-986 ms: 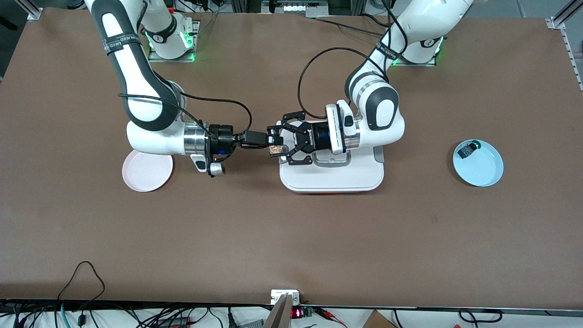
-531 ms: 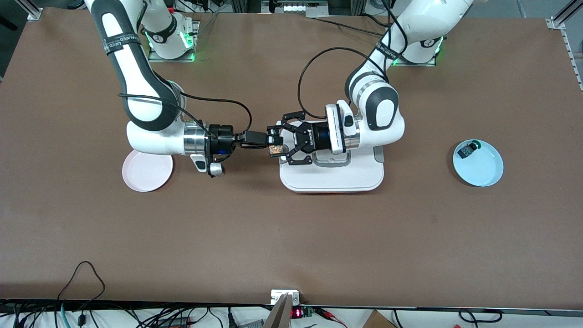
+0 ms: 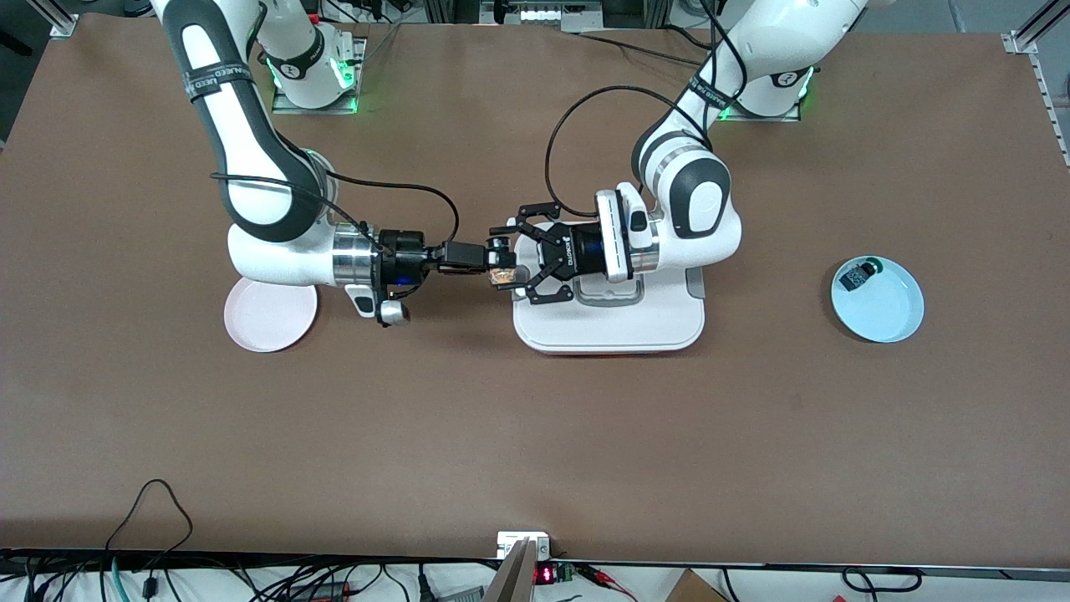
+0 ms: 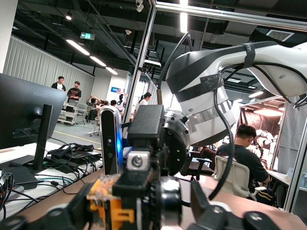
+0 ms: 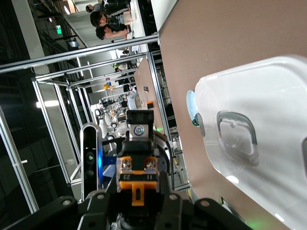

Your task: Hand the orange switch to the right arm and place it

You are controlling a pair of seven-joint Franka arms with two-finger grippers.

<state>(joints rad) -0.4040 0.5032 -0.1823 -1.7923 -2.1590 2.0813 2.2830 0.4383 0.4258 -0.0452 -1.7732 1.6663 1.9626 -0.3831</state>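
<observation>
The orange switch (image 3: 502,274) is held in the air over the edge of the white tray (image 3: 610,330) that faces the right arm's end of the table. My right gripper (image 3: 495,266), slim and black, is shut on it. The left wrist view shows that gripper (image 4: 139,184) clamped on the switch (image 4: 108,208). The right wrist view shows the switch's orange and black body (image 5: 138,175) between my right gripper's jaws (image 5: 139,203). My left gripper (image 3: 512,259) faces it over the tray, with its linkage fingers (image 4: 201,211) spread open around the switch.
A pink plate (image 3: 269,318) lies on the table under the right arm's wrist. A light blue plate (image 3: 886,313) toward the left arm's end holds a small black part with a green cap (image 3: 859,272). The tray's handle (image 5: 237,139) shows in the right wrist view.
My right arm has drawn slightly toward its own end of the table with the switch in its gripper. The left gripper has followed by a hair and stays open.
</observation>
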